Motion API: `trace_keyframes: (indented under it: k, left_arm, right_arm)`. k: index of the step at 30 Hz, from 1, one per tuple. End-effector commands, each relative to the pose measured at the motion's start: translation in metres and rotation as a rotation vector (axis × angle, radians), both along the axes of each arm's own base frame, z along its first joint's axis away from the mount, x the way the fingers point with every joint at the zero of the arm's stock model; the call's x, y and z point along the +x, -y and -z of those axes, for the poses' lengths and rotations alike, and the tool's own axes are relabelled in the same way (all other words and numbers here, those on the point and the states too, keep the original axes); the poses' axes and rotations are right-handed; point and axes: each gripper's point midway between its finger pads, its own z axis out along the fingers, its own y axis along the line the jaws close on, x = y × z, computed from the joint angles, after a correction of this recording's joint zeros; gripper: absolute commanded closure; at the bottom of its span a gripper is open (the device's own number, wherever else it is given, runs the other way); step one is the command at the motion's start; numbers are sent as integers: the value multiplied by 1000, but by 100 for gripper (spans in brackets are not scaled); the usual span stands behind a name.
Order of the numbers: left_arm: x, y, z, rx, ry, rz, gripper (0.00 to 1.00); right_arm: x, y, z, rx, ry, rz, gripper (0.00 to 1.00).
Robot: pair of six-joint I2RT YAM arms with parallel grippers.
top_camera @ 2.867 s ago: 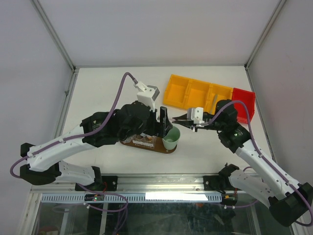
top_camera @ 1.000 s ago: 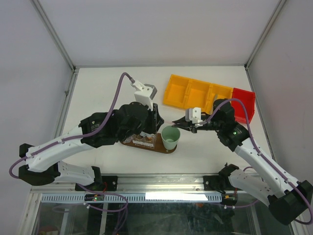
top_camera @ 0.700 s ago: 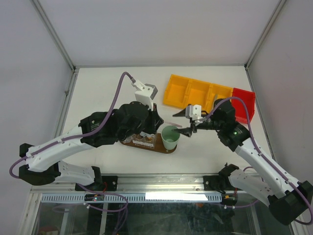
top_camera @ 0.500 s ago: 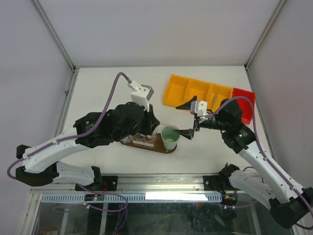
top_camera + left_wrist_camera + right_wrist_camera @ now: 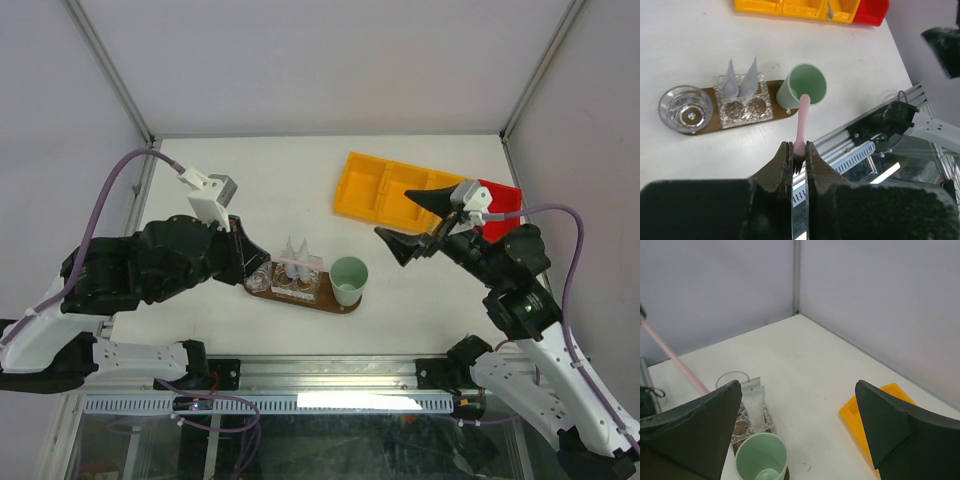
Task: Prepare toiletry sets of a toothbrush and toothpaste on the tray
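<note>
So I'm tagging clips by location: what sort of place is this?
Probably a robot test cell in a lab, not a bathroom: a white table boxed in by plain grey panels on metal framing, with a left arm and right arm bolted to a rail.

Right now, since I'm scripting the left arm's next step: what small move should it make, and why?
Probably ease the left gripper forward and down so the pink toothbrush drops into the green cup on the tray. That gripper is shut on one end of the brush, its free end points at the cup's mouth, and the right gripper hangs open, empty.
</note>
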Motion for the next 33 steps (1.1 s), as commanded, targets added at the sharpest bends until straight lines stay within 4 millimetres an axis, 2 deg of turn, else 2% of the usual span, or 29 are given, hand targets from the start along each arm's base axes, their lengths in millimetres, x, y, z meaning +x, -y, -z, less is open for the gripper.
trace_keyframes:
  k: [1, 4, 8, 11, 22, 29, 33]
  left_arm:
    - [-4, -26, 7, 57, -36, -54, 100]
    - [-2, -37, 16, 94, -44, -99, 100]
    - [2, -40, 28, 131, -52, -130, 100]
    - [5, -41, 42, 161, -60, -166, 100]
    - [12, -49, 69, 206, -73, -260, 100]
    - [19, -57, 76, 201, -59, -331, 100]
    - [21, -54, 81, 202, -65, -350, 100]
  right_arm:
    - [22, 36, -30, 158, -49, 250, 0]
    - [28, 42, -28, 159, -73, 299, 0]
    - [34, 48, -26, 158, -97, 347, 0]
    - [32, 50, -26, 158, -91, 345, 0]
    - [27, 52, -17, 136, -80, 346, 0]
    - [24, 53, -17, 136, -82, 339, 0]
    - [22, 54, -17, 148, -78, 334, 0]
